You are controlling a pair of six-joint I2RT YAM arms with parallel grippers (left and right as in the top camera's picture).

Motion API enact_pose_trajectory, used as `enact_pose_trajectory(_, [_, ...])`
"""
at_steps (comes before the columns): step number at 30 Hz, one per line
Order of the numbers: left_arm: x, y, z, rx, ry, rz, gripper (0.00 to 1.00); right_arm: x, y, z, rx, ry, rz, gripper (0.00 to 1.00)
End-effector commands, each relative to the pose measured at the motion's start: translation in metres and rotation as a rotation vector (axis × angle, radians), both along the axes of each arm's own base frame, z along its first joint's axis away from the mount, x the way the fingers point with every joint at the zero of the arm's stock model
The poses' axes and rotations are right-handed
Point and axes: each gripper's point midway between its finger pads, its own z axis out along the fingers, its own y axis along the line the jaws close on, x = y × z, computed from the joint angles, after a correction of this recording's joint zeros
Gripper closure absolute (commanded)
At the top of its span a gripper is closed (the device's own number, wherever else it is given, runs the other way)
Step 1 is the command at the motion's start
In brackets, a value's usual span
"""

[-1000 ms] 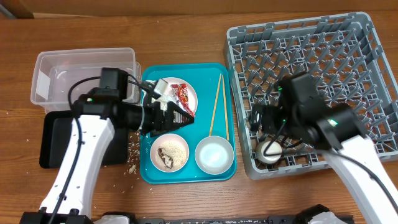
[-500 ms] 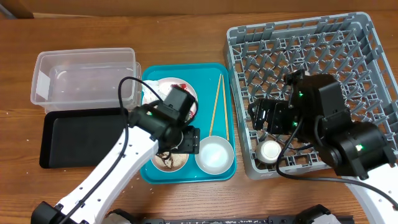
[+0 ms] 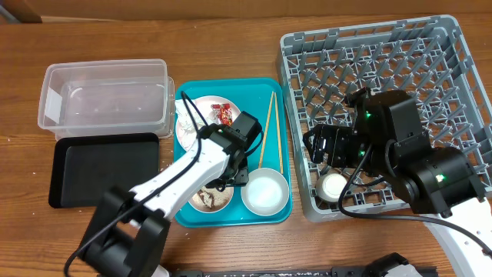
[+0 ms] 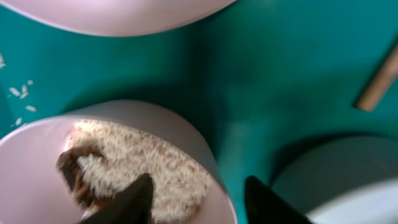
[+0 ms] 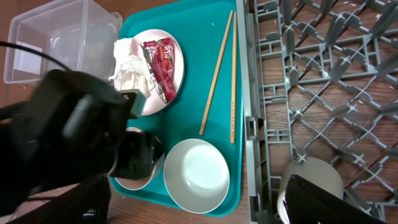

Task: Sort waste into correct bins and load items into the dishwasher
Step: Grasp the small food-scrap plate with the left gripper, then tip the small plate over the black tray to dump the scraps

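Note:
My left gripper (image 3: 235, 174) (image 4: 199, 202) is open low over the teal tray. Its fingers straddle the rim of a small pinkish dish (image 3: 206, 198) (image 4: 186, 143) holding white rice (image 4: 149, 162) and a brown scrap (image 4: 71, 171). A grey-white bowl (image 3: 264, 192) (image 5: 196, 174) stands right beside it. A round pale plate (image 3: 201, 127) (image 5: 177, 68) carries the red wrapper (image 3: 224, 114) (image 5: 160, 59) and the white napkin (image 5: 127, 62). Two chopsticks (image 3: 269, 131) (image 5: 217, 68) lie on the tray. My right gripper (image 3: 329, 146) (image 5: 193, 202) is open and empty above the small white cup (image 3: 334, 186) (image 5: 308, 174) in the grey dish rack (image 3: 384, 69).
The clear tub (image 3: 104, 96) stands at the left with the black tray (image 3: 104, 169) in front of it. The teal tray (image 3: 280, 208) lies between them and the rack. A few loose rice grains (image 4: 18, 93) lie on the teal tray.
My left arm has come down at the rice dish. The right arm has barely moved.

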Motion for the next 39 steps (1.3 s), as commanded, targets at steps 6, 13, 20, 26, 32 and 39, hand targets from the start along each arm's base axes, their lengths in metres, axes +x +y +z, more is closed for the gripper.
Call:
enact_pose_trajectory(6, [0.003, 0.003, -0.013, 0.027, 0.013, 0.021, 0.96, 0.000, 0.003, 0.005, 0.013, -0.010, 0.009, 0.09])
enact_pose_trajectory(13, [-0.001, -0.009, 0.001, -0.078, 0.062, 0.040, 0.96, 0.000, 0.003, 0.005, 0.013, -0.010, 0.009, 0.09])
enact_pose_trajectory(20, [0.001, -0.016, 0.064, -0.381, 0.029, 0.028, 0.96, 0.000, 0.003, 0.005, 0.013, -0.009, 0.009, 0.09])
enact_pose_trajectory(26, [0.025, 0.041, 0.114, -0.692, -0.074, 0.076, 0.96, 0.000, 0.003, 0.005, 0.013, -0.010, 0.009, 0.09])
enact_pose_trajectory(32, [0.040, 0.108, 0.124, -0.918, -0.184, 0.144, 0.96, 0.000, 0.003, 0.005, 0.013, -0.010, 0.009, 0.09])
enact_pose_trajectory(39, [0.061, 0.158, 0.118, -1.166, -0.334, 0.231, 0.96, 0.000, 0.003, 0.005, 0.014, -0.010, 0.009, 0.09])
